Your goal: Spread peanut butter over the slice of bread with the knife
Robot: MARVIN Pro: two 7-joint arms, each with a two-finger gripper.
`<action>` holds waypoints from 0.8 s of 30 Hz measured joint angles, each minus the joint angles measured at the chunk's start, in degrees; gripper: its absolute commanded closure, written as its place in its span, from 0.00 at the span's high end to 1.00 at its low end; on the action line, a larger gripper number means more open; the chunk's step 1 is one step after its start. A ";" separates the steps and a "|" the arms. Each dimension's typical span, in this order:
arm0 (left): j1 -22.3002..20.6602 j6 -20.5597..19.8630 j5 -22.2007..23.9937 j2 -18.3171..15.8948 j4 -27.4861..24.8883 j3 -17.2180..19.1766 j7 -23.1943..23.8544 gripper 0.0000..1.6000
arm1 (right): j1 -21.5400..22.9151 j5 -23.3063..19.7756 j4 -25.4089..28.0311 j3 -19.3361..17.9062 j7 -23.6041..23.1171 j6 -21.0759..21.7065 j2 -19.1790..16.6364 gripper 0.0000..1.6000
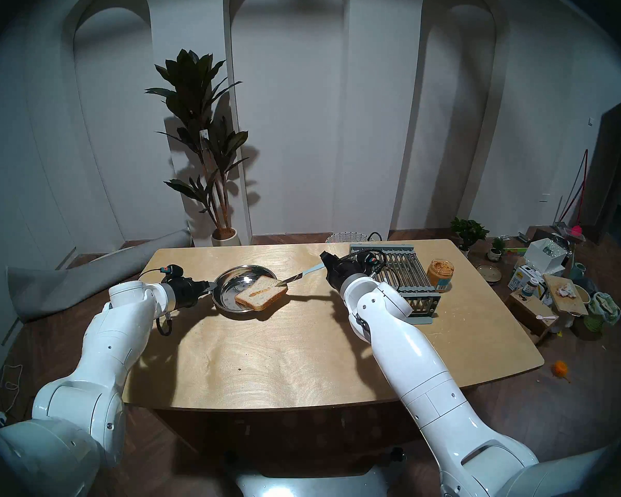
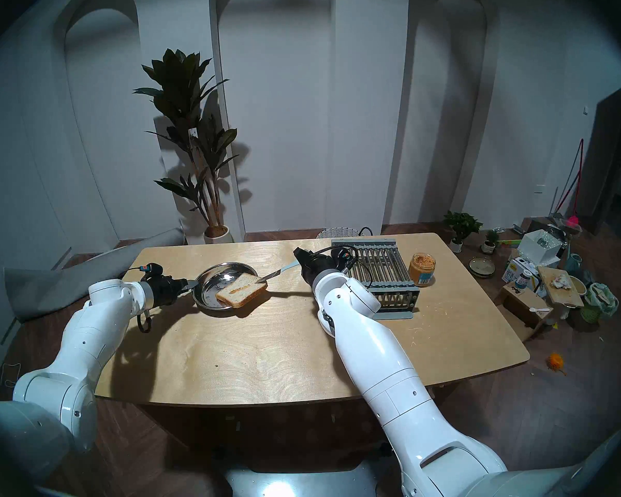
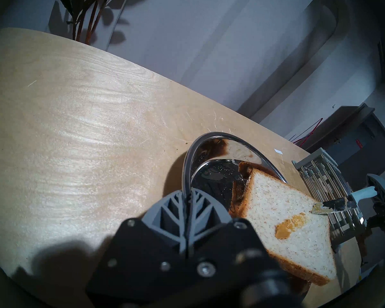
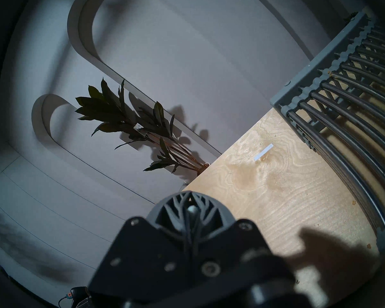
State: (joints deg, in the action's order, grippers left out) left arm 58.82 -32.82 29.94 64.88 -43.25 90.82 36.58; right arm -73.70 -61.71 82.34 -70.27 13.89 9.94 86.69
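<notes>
The left gripper (image 3: 188,203) is clamped fully closed on the near rim of the steel plate (image 3: 186,167), pinning it to the table (image 1: 302,342). Just past its fingertips, inside the plate, the slice of bread (image 3: 282,223) lies tilted, its far edge propped on the plate's rim and overhanging it. A short streak of peanut butter (image 3: 290,227) sits near the middle of the slice; most of the crumb around it is bare, so the spreading looks barely begun.

Beyond the bread, the right gripper (image 1: 325,261) is closed on the pale blue handle of the knife (image 1: 296,275). The blade reaches from that gripper toward the left one, its smeared tip over the slice's far corner and, by the left wrist view, seemingly just clear of the crumb.

To do this stroke well, I judge the blade should come down nearly flat onto the streak, not point-first, so that it drags the paste instead of tearing the soft crumb. Strokes should run from the streak outward to the bare corners with light pressure, since the propped slice can tip or slide off the rim. The left gripper's hold on the plate matters and should not loosen.

Farther off, on the right gripper's far side, stand the grey slatted rack (image 1: 398,270) and, beyond it, the open jar (image 1: 440,274), where more paste is likely needed.
</notes>
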 measured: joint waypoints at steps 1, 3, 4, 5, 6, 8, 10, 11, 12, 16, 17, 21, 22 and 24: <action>0.01 0.00 0.02 0.00 0.00 0.03 -0.02 0.12 | 0.03 -0.07 0.09 -0.05 -0.01 0.01 -0.03 0.00; 0.02 0.00 0.06 0.01 0.00 0.07 -0.07 0.18 | 0.09 -0.24 0.28 -0.17 -0.05 0.02 -0.10 0.00; 0.03 0.00 0.07 0.01 0.00 0.09 -0.09 0.27 | 0.12 -0.33 0.38 -0.23 -0.07 0.04 -0.14 0.00; 0.03 0.00 0.07 0.02 0.00 0.10 -0.11 0.27 | 0.14 -0.39 0.44 -0.28 -0.10 0.06 -0.16 0.00; 0.03 -0.01 0.08 0.02 0.00 0.10 -0.16 0.34 | 0.17 -0.58 0.57 -0.39 -0.22 0.11 -0.22 0.00; 0.03 -0.01 0.08 0.04 0.00 0.11 -0.26 0.47 | 0.21 -0.83 0.75 -0.53 -0.47 0.21 -0.31 0.00; 0.03 -0.01 0.08 0.06 0.00 0.12 -0.44 0.97 | 0.23 -1.20 1.04 -0.75 -0.84 0.44 -0.46 0.00; 0.04 -0.01 0.08 0.06 0.00 0.13 -0.52 1.00 | 0.23 -1.31 1.16 -0.81 -0.96 0.53 -0.51 0.00; 0.05 0.00 0.08 0.06 0.03 0.15 -0.64 1.00 | 0.23 -1.52 1.37 -0.92 -1.15 0.69 -0.59 0.00; 0.23 0.21 0.19 0.18 0.05 0.45 -1.22 1.00 | 0.22 -2.31 2.39 -1.33 -1.73 1.36 -0.85 0.00; 0.28 0.28 0.25 0.21 0.05 0.54 -1.33 1.00 | 0.21 -2.49 2.64 -1.42 -1.83 1.51 -0.88 0.00; 0.54 0.48 0.55 0.33 -0.20 0.98 -1.59 1.00 | 0.21 -3.13 3.70 -1.83 -2.20 2.00 -1.00 0.00; 0.64 0.53 0.67 0.35 -0.35 1.14 -1.62 1.00 | 0.21 -3.30 4.01 -1.96 -2.26 2.12 -1.03 0.00; 0.86 0.68 0.91 0.37 -0.72 1.50 -1.62 1.00 | 0.22 -3.56 4.58 -2.18 -2.38 2.35 -1.08 0.00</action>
State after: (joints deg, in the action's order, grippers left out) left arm 59.69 -32.15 30.85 65.24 -43.97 92.32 34.97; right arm -73.48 -65.27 86.92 -72.45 11.51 12.29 85.60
